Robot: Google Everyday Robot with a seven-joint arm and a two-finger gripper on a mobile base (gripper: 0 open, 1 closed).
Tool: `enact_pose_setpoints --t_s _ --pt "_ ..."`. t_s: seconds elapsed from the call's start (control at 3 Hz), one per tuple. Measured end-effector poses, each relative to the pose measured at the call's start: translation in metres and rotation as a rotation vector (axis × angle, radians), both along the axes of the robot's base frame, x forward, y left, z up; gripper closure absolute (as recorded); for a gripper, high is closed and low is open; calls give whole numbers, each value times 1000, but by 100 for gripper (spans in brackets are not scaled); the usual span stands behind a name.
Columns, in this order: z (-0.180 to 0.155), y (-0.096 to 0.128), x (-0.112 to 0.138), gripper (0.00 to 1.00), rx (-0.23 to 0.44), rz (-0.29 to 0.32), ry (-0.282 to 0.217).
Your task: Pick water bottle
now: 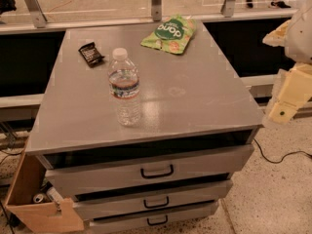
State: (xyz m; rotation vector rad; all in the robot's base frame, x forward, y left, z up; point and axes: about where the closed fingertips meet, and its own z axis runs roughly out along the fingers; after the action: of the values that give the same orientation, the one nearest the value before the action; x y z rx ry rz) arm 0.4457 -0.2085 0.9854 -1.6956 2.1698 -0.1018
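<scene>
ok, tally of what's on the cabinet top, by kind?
Clear ribbed plastic water bottle: 1
Green snack bag: 1
Small black wrapped bar: 1
Total: 3
Pincer sits at the view's right edge, beside the grey metal cabinet, apart from all three.
</scene>
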Motion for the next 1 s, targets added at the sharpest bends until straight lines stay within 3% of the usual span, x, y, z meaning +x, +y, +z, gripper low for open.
enact_pose_setpoints --t_s 0.33,0.67,1.0 --pt "-21 37 31 0 126 82 11" --pt "-59 103 64 0 377 199 65" --pt "-78 152 69 0 551 284 104"
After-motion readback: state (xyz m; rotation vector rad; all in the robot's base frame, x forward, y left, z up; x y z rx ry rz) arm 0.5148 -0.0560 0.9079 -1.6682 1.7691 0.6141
